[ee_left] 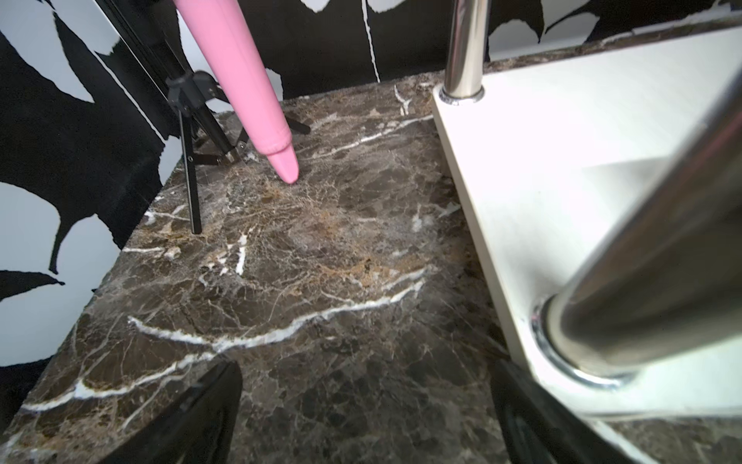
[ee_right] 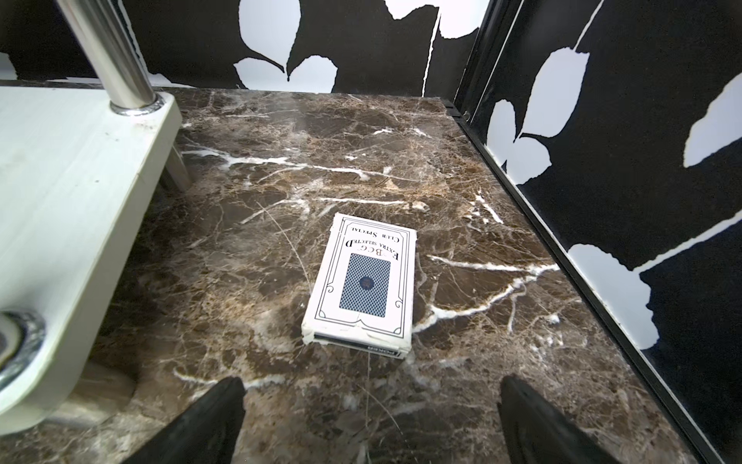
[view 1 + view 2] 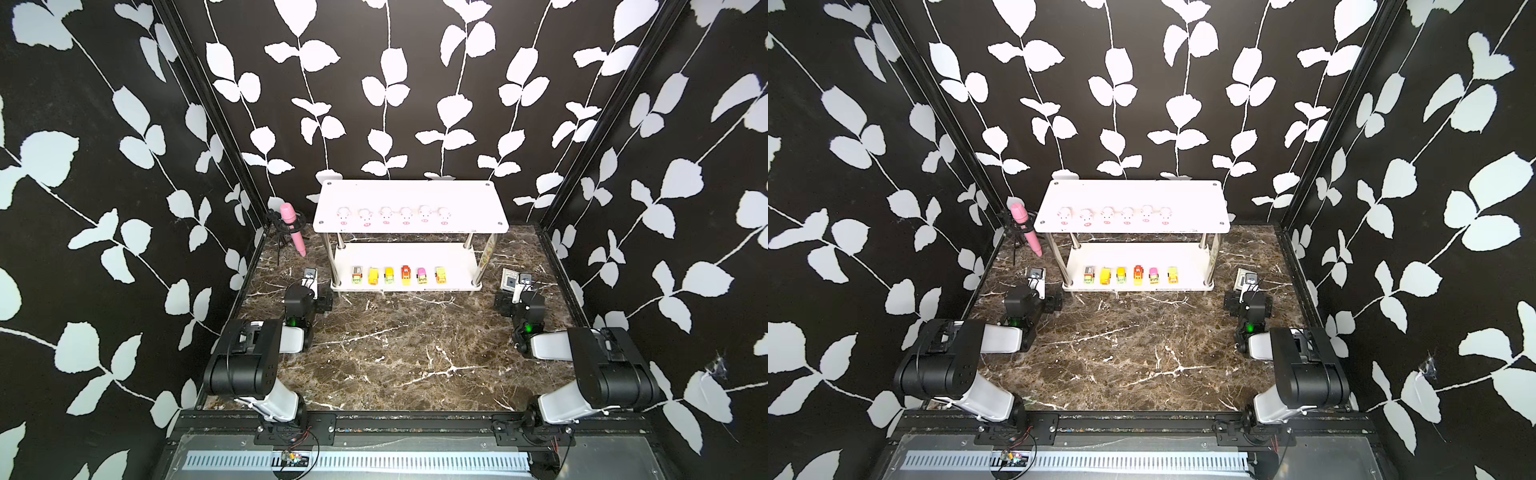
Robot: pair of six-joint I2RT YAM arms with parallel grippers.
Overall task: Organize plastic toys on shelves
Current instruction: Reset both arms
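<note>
The plastic toys look tiny, hard and very light. They probably need only a soft squeeze. The pigs [image 3: 386,215] are round and smooth, so they may slip or pop out. It seems best to hold one by its two sides, low on the body. The cars [image 3: 406,275] have wheels, so a push may make them roll. I would hold one across its sides, not by its front and back.

All six pigs stand in a row on the top board of the shelves [image 3: 409,195], close to its near edge. All six cars stand in a row on the bottom board, also close to the near edge. I see no toy on the table [image 3: 395,353].

The left pincer [image 1: 367,367] is wide open and holds nothing. It sits low by the near left corner of the shelves, just beside a shiny post. The pink microphone [image 1: 241,80] leans farther back. The cars are to its right, past the post, and the pigs are up above.

The right pincer [image 2: 371,381] is wide open too, and holds nothing. It sits low by the near right corner of the shelves. A card box [image 2: 363,281] lies flat just ahead of it. The cars are to its left, and no toy is between its fingers.
</note>
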